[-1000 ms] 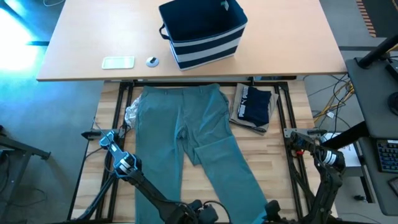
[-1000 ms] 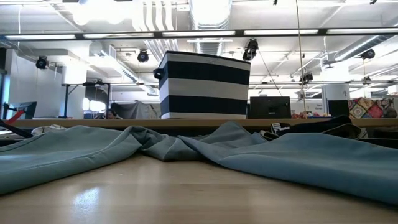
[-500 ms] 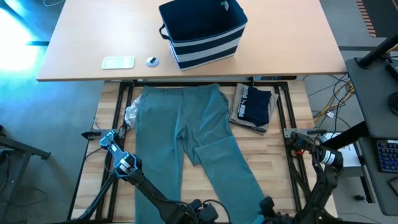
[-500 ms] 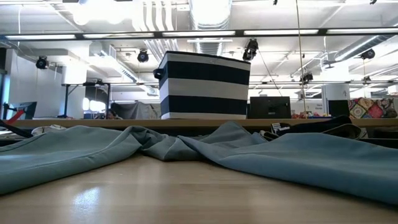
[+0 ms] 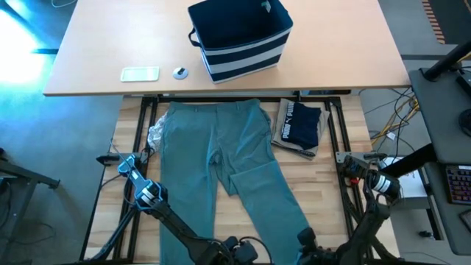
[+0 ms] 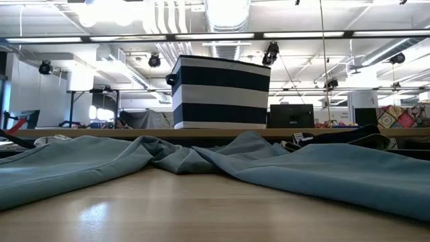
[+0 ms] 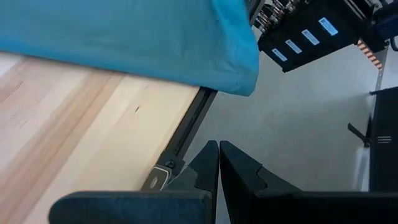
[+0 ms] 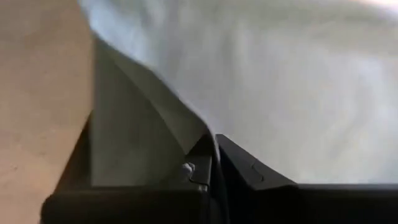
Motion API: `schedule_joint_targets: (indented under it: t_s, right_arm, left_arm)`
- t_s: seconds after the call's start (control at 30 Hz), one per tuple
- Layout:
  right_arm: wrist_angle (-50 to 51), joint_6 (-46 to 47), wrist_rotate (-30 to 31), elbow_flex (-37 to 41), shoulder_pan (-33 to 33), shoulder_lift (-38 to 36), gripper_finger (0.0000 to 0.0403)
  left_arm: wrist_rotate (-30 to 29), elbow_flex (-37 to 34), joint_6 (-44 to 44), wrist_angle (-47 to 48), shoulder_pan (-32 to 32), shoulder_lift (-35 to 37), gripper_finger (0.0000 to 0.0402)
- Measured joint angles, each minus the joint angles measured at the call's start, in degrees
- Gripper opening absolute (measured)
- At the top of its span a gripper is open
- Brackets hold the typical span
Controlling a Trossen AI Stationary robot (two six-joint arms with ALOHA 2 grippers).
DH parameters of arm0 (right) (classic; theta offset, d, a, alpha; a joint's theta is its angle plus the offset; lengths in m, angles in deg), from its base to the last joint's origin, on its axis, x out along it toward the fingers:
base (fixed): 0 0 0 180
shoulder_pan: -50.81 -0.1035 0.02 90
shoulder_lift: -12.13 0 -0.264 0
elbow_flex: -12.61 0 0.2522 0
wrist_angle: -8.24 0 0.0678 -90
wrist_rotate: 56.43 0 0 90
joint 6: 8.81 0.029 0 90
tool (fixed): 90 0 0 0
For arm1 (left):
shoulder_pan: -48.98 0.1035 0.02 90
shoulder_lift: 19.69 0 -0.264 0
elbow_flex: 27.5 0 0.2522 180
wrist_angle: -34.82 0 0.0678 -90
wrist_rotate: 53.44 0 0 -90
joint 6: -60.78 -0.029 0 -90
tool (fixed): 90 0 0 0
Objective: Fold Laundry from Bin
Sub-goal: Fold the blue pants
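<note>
The right gripper (image 8: 214, 155) had pinched the teal-green trousers (image 5: 221, 158) at their 5 o'clock hem; the left gripper (image 7: 218, 163) sat closed, empty.

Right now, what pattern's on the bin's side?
The bin has broad navy and white horizontal stripes; clearest in the low view.

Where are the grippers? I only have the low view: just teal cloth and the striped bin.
Observer: The right gripper is at the table's near edge, shut on the hem of the teal trousers.
Operator: Left?
Observer: The left gripper is shut on nothing, by the table's edge, apart from the trouser hem.
Operator: Other garments out?
Observer: A navy garment with white print lies on a tan one, to the right of the trousers.
</note>
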Motion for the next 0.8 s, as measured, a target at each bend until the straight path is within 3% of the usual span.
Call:
schedule_joint_targets:
  t_s: [0.2,0.3,0.37,0.53,0.7,0.8]
  right_arm:
    - [14.22,-2.91,15.97,-14.69,-0.04,-0.51,0.0009]
    - [10.62,-8.05,23.62,-21.66,-0.36,-0.56,0.0009]
    - [4.61,-12.56,24.85,-24.73,-0.45,-0.67,0.0009]
    - [-2.02,-13.95,15.7,-24.84,0.37,-0.16,0.0009]
    - [-3.5,-2.6,-2.87,-22.46,2.57,2.72,0.0009]
    - [-4.47,5.28,-3.54,-24.21,2.63,3.32,0.0009]
  left_arm:
    - [-3.22,0.0,2.13,1.53,-1.25,1.93,0.0]
    - [-5.84,0.0,2.82,3.11,-2.07,3.0,0.0]
    - [-7.15,0.0,2.84,4.54,-2.64,3.4,0.0]
    - [-8.21,0.0,2.07,6.81,-3.07,3.74,0.0]
    - [-7.93,0.0,0.59,8.04,-3.32,3.74,0.0]
    - [-7.06,0.0,0.06,8.53,-3.64,4.0,0.0]
